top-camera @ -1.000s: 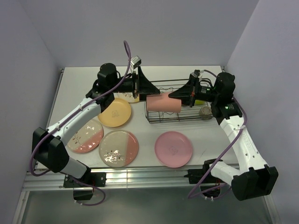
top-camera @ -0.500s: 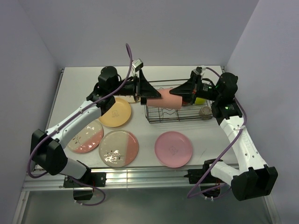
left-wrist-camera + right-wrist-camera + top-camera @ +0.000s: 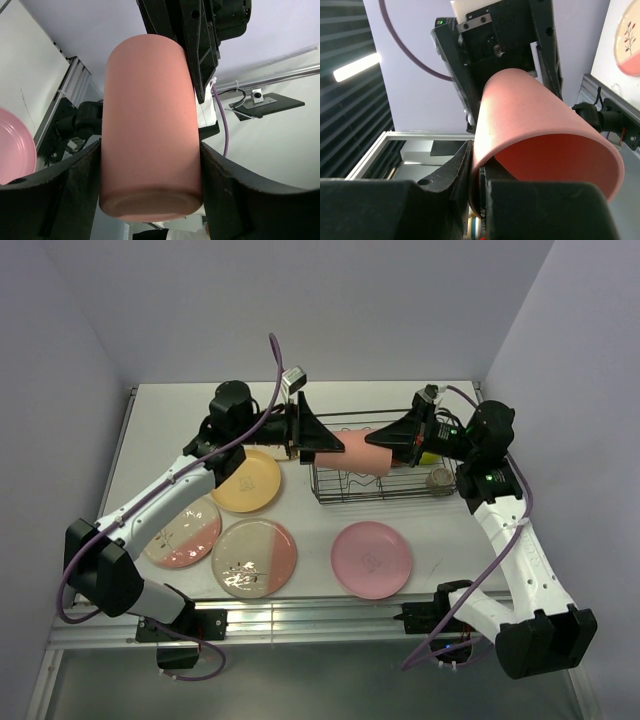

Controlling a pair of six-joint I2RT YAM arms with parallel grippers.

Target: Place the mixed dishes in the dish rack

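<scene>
Salmon-pink tumbler [image 3: 362, 452] hangs on its side over the dish rack [image 3: 345, 496], which sits toward the far right corner of the tabletop. It has a gripper at each end. The left gripper [image 3: 333, 443] is closing across the body near the base, a finger on each side. The right gripper [image 3: 388, 438] is closed on the rim wall, one finger inside the mouth and one outside.

The main risk is the coming double hold. If either arm pulls or turns while the other is clamped, the tumbler could twist out of the thin rim pinch. It could then drop onto the wire prongs or bounce over the rack's edge. If the body grip lets go first, the rim pinch alone may let it swing.

The rack's left part, below the tumbler, shows only prongs. A lime-yellow bowl [image 3: 428, 456] and a small cup [image 3: 438, 480] fill its right end, close to the right wrist. The five plates [image 3: 247, 480] lie across the left and near middle, some almost touching.
</scene>
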